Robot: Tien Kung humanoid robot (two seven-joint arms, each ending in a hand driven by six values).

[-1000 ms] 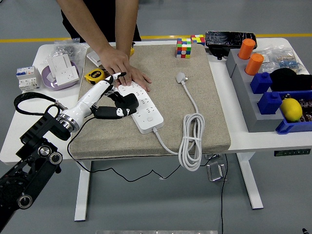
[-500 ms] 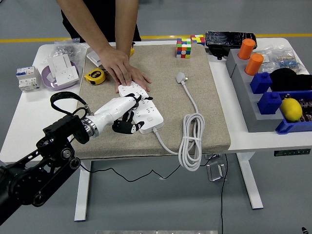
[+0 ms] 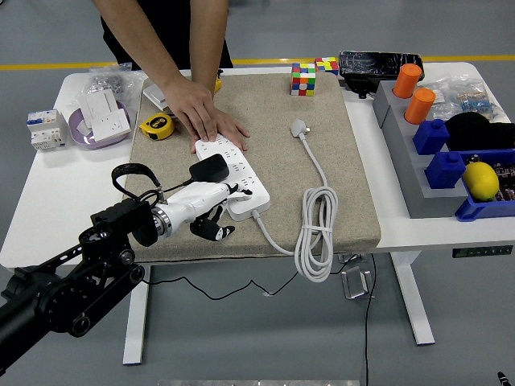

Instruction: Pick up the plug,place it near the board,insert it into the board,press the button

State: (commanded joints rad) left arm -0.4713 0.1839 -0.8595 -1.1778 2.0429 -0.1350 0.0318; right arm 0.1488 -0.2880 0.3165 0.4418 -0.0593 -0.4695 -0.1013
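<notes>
We see the left hand (image 3: 205, 211) reaching in from the lower left, its fingers (image 3: 216, 229) loosely curled and grasping nothing, lying at the near left edge of the white power strip (image 3: 235, 178). A black plug (image 3: 208, 170) sits on the strip's left part, just beyond the hand; we cannot tell whether it is fully seated. At the strip's far end, a person's hand (image 3: 203, 111) presses flat upon it. The strip's own white plug (image 3: 299, 128) and coiled cable (image 3: 316, 229) lie to the right on the beige mat (image 3: 273, 121).
</notes>
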